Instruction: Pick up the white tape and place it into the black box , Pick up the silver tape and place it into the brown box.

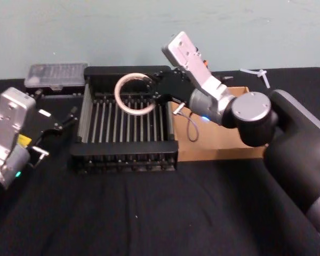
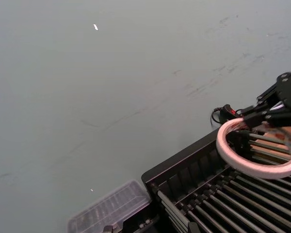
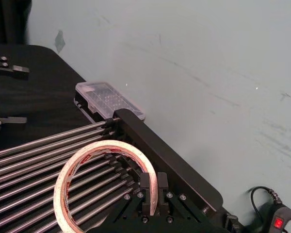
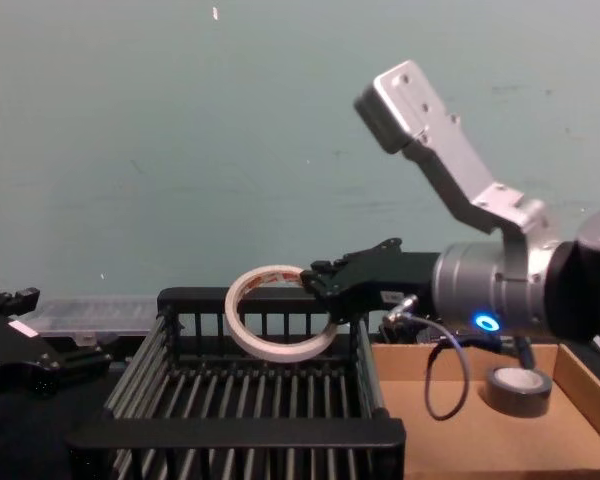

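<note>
Nearest the robot, the left gripper [image 1: 42, 141] hangs at the left above the black tabletop [image 1: 149, 213], just outside the black box [image 1: 122, 160], and from here I cannot tell whether its fingers are parted or closed. Moving in, the black box stands on the cloth with its barred floor bare, and right against its right wall lies the brown box [image 4: 480, 440], the shallow cardboard tray. There inside it, the silver tape [image 4: 517, 389] lies flat on the tray floor, close to a loop of grey cable. Up over the far half of the crate, the right gripper [image 3: 152, 191] reaches in from the right and has the white tape [image 1: 134, 94] pinched by its rim, fingers clamped on either side of the thin band. The ring hangs tilted in the air above the bars, apparently clear of them, its red-printed core showing in the right wrist view. Beyond the crate's far left corner rests a clear plastic case [image 1: 56, 74], against the pale green wall [image 1: 96, 32].
</note>
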`<control>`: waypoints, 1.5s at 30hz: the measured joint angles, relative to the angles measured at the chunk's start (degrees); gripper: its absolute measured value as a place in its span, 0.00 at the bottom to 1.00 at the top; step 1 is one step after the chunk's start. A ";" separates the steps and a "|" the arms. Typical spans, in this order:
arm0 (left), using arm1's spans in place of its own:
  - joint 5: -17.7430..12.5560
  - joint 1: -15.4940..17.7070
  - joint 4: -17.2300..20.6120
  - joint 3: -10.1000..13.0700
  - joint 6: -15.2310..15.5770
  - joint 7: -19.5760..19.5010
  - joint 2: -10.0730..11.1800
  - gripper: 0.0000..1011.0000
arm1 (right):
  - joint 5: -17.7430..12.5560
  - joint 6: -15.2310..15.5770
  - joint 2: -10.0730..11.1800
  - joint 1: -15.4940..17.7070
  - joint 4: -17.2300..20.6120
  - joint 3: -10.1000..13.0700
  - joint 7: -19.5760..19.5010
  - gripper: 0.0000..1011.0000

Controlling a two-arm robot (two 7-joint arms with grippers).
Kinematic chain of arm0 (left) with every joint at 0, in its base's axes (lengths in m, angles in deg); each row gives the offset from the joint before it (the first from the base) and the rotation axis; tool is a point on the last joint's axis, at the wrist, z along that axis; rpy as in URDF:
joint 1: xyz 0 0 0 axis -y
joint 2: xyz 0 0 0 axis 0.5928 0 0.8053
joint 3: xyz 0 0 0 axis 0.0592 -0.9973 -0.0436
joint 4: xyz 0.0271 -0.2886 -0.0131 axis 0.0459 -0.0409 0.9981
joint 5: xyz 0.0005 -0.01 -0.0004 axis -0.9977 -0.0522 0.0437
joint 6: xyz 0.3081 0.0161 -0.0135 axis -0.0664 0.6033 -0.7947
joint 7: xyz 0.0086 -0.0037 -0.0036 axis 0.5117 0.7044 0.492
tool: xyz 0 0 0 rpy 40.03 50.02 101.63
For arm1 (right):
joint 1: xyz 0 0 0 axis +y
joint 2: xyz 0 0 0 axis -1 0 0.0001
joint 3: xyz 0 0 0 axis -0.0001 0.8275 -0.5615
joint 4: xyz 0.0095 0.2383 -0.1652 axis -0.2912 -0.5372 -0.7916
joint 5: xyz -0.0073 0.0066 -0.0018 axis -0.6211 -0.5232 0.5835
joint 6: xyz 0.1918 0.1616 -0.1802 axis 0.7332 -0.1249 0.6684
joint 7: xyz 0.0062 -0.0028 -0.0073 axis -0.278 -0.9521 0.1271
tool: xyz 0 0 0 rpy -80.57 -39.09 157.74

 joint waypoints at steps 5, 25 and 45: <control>0.00 0.00 0.00 0.00 0.00 0.00 0.00 0.99 | 1.03 -1.07 -1.72 -1.43 -3.87 -0.31 -0.18 0.09; 0.00 0.00 0.00 0.00 0.00 0.00 0.00 0.99 | 2.66 -1.84 -3.71 -2.50 -7.89 -0.38 -0.11 0.09; 0.00 0.00 0.00 0.00 0.00 0.00 0.00 0.99 | 2.36 -1.72 -3.53 -2.33 -7.52 -0.31 -0.03 0.54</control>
